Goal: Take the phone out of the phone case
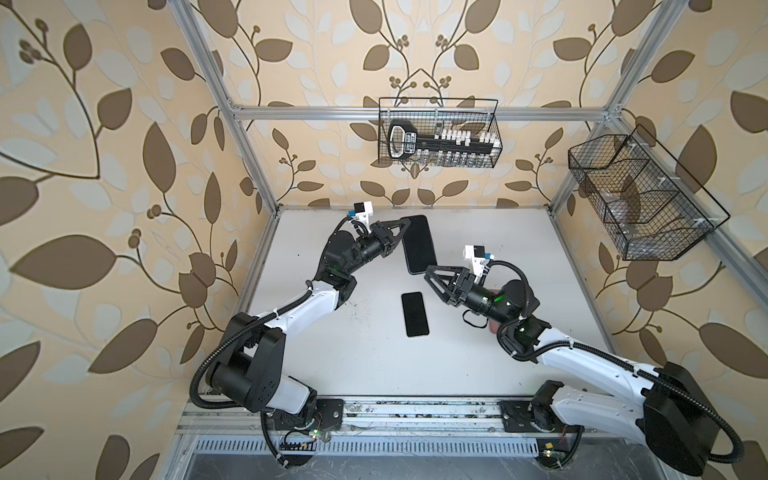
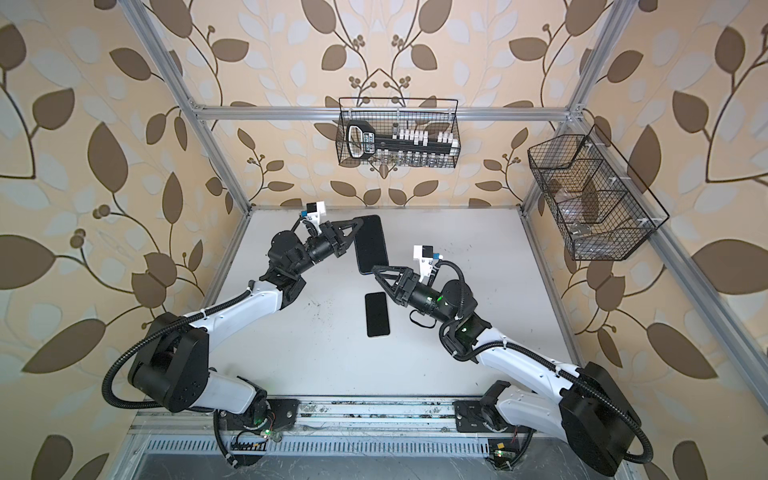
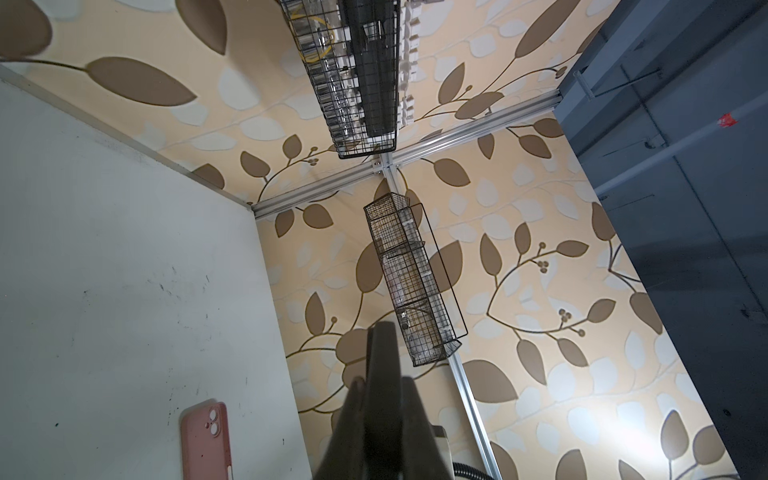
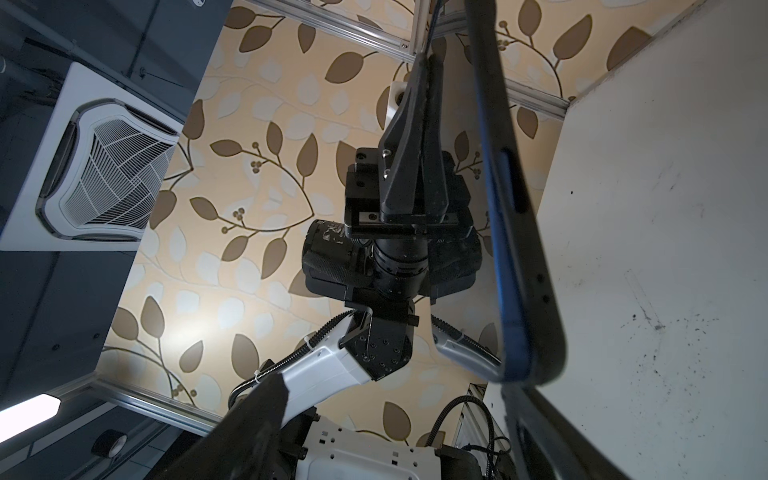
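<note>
The left tool (image 1: 405, 223) is clamped shut on the upper corner of a dark, blue-edged phone (image 1: 419, 245), holding it raised above the bench (image 1: 498, 374). The right tool (image 1: 430, 274) stands wide open, gripping nothing, its tips just beside the phone's lower end; whether they touch it cannot be told. A second black phone (image 1: 414, 313) lies flat on the bench nearer the front, between the arms. In the left wrist view a pink phone case (image 3: 205, 440) lies back-up on the bench, apart from both phones.

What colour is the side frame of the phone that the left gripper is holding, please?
Blue: the phone shows it best in the right wrist view.
</note>
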Robot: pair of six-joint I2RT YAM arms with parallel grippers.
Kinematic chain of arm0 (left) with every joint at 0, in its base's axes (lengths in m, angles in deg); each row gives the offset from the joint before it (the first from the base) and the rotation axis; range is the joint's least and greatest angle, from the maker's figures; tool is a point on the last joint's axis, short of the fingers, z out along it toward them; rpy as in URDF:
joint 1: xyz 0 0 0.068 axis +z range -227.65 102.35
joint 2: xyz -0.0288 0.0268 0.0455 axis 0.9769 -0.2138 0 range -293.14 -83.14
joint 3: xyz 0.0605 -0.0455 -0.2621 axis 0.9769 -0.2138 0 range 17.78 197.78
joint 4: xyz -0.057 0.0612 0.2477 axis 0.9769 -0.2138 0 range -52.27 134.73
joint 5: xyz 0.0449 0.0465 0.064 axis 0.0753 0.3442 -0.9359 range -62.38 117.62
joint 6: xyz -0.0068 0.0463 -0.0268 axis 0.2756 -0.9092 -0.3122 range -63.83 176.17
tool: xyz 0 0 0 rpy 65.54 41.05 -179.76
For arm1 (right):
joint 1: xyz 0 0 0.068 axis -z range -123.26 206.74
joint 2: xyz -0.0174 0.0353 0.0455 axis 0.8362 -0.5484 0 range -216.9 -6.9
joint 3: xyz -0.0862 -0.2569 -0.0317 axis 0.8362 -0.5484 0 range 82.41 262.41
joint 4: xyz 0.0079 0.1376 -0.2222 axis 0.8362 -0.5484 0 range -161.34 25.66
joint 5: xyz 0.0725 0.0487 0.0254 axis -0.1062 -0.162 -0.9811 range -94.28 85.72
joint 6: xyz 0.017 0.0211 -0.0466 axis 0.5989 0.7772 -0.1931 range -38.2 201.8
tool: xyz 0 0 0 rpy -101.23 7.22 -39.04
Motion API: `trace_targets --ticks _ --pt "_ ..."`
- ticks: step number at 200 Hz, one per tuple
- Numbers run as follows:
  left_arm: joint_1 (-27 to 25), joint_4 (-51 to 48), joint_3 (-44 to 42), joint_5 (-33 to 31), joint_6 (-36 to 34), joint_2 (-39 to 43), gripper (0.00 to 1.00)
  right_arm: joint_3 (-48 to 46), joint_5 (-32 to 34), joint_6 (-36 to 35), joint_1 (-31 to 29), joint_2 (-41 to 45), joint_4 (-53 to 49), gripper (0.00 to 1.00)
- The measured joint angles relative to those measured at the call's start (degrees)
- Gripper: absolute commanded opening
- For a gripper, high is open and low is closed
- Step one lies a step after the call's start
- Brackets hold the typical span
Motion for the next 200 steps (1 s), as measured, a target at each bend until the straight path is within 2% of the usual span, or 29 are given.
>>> trace_targets --ticks 200 --pt "-0.8 2.7 -1.4 -0.2 2.3 -1.4 0.0 1.0 -0.7 -0.6 1.0 -0.3 1.6 0.82"
